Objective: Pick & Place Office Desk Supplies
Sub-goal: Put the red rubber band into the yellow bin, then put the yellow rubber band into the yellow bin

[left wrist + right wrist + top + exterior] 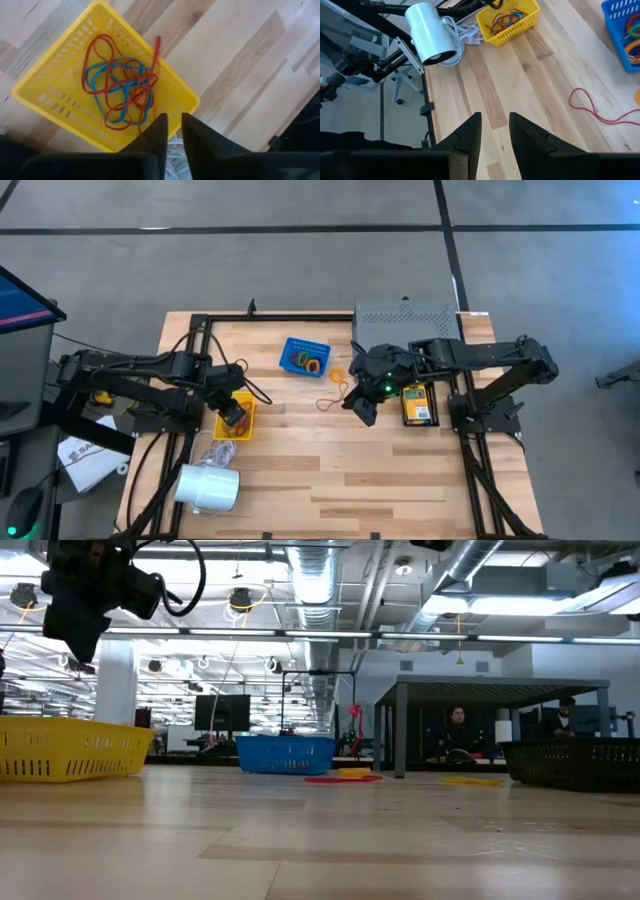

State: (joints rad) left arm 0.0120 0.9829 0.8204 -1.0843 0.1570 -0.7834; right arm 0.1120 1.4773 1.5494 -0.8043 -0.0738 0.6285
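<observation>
A white cylinder (208,487) lies on its side at the near left corner of the wooden table (330,470), its cord bunched just beyond it. Just past that sits a yellow basket (236,420) holding a tangle of red and blue rubber bands (120,85); the exact count cannot be told. The left gripper (170,132) hangs right above this basket, its fingers parted by a narrow gap and pinching nothing; one red band (156,60) stands upright just beyond the fingertips.

Farther back, near the middle, a blue basket (305,357) holds several bands, orange and green among them. To its right one orange ring (337,375) lies on the bare wood, and nearer, one loose red band (330,402) stretches across the boards; a yellow one lies farther right.

The right gripper (495,127) hovers over the table right of centre, its fingers apart and empty. Just to its right a black basket (418,405) holds a yellow crayon box (414,393). Behind it, at the far right corner, stands a grey metal shelf (405,320).

So: three baskets, one crayon box, three loose bands on the wood.

The table is pale butcher-block with a black frame, on a grey floor with dark lines. A monitor (25,305) stands at the far left. The low view shows a workshop with ceiling ducts, strip lights, and two people (458,730) seated far back.
</observation>
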